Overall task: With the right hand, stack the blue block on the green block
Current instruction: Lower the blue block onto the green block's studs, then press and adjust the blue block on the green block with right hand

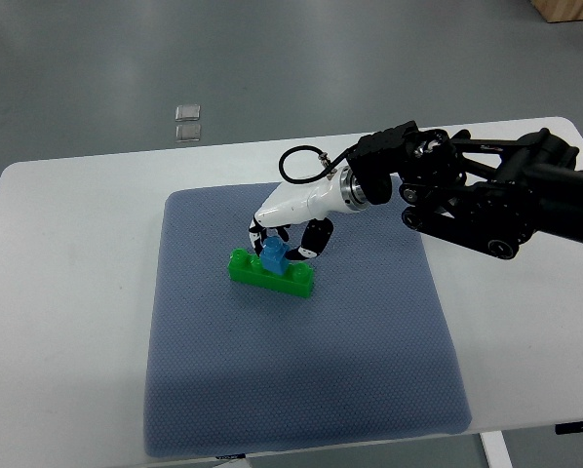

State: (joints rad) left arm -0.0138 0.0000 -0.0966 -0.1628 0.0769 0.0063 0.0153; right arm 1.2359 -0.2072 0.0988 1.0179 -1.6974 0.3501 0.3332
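A bright green block (270, 274) and a pale translucent blue block (274, 257) are seen on a grey-blue mat (301, 390) — finely dotted in texture. The right hand (290, 232) is white with black joints; the table (67, 292) is plain white.

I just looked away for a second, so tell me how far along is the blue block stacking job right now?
Done: the right hand has picked up the blue block and brought it over the green block on the grey mat. In hand: its fingers are closed on the blue block, right at the green block's top. Left: confirming it is seated, which cannot be told from this view, then letting go.
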